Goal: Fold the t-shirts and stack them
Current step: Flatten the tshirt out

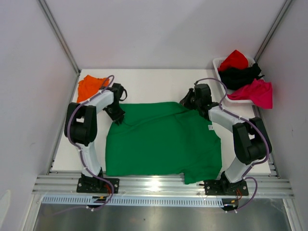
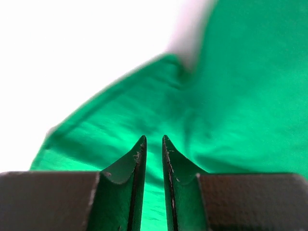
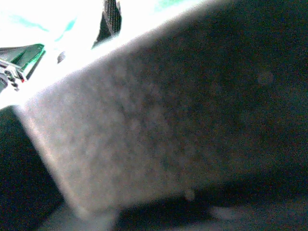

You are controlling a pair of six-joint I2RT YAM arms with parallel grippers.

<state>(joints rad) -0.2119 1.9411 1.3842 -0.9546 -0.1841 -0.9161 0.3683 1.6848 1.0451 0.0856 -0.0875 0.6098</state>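
A bright green t-shirt (image 1: 163,139) lies spread flat across the middle of the table. My left gripper (image 1: 117,115) is at its far left corner, and in the left wrist view its fingers (image 2: 154,139) are nearly closed with green cloth (image 2: 231,96) between and under them. My right gripper (image 1: 188,102) is at the shirt's far right corner, where the cloth is drawn up to it. The right wrist view is filled by a blurred grey surface, so its fingers are hidden there. An orange t-shirt (image 1: 89,86) lies crumpled at the far left.
A white basket (image 1: 217,62) at the far right holds a red (image 1: 234,58), a black (image 1: 240,76) and a magenta t-shirt (image 1: 257,92), the magenta one hanging over its rim. The green shirt's near edge reaches the table's metal front rail (image 1: 159,185).
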